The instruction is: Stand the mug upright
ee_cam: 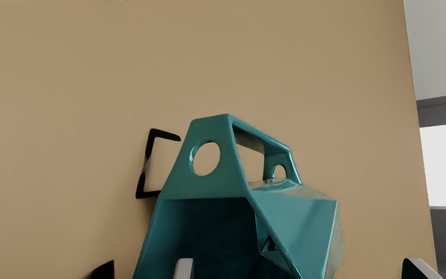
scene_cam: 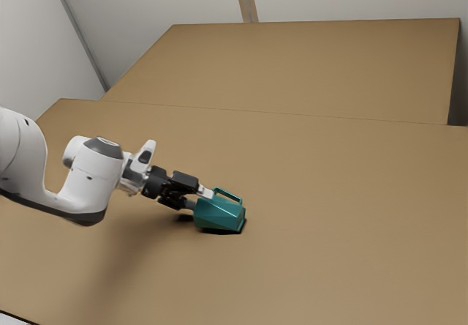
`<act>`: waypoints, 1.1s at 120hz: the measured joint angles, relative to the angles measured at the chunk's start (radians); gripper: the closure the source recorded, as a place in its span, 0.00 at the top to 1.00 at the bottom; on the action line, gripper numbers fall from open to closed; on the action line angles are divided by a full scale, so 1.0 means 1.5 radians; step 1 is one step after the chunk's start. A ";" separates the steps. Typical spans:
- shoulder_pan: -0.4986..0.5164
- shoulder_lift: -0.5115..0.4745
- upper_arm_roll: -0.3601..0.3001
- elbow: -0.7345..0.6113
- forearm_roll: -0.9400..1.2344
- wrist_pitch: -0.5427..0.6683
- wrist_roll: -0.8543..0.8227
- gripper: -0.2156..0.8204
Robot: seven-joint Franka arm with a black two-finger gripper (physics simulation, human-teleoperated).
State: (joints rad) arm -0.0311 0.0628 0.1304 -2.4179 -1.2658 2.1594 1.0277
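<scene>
On the brown flat table (scene_cam: 336,208), the glossy teal faceted mug (scene_cam: 218,214) is lying on its side, handle (ee_cam: 223,131) up, mouth (ee_cam: 207,232) facing the black two-finger gripper (scene_cam: 199,199). Fingers (ee_cam: 184,270) are standing wide apart, one at the mug's mouth, one outside.

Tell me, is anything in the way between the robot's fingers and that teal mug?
Nothing visible is in the way. The fingers are spread close to the mug, one tip showing against its open mouth, the other out past its side.

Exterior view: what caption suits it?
Open pincer at a teal mug lying on its side on a brown table.
</scene>
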 joint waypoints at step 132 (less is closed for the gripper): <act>-0.039 0.003 -0.001 0.002 -0.006 0.002 -0.013 0.16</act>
State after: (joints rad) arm -0.0900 0.0671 0.1283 -2.4152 -1.2752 2.1627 1.0088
